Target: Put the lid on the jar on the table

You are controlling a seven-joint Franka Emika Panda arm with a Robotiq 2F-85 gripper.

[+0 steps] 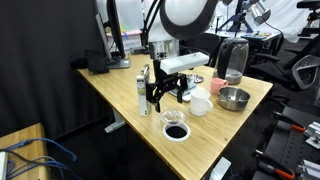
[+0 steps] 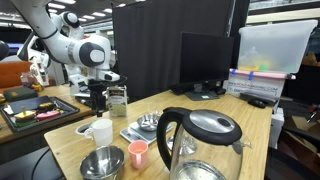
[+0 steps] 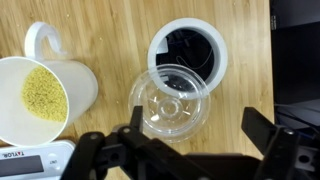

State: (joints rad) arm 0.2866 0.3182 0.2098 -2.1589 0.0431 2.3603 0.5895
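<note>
The lid (image 3: 168,103) is a small clear round cap lying flat on the light-wood table (image 3: 240,60), its edge overlapping a white ring. My gripper (image 3: 194,112) is open just above it, with the lid between the fingers, close to the left one. In both exterior views the gripper (image 1: 166,92) (image 2: 97,101) hangs low over the table (image 1: 225,130). A labelled box (image 1: 144,81) (image 2: 118,97) stands upright beside the gripper, tall, slim and opaque. It is out of the wrist view.
A white ring with a dark centre (image 3: 187,50) (image 1: 175,130) touches the lid. A white cup of yellow grains (image 3: 40,95) (image 1: 200,103) stands close by, next to a scale (image 3: 30,158). A metal bowl (image 1: 233,98), a grey pitcher (image 1: 233,60) and a pink cup (image 2: 138,153) stand farther off.
</note>
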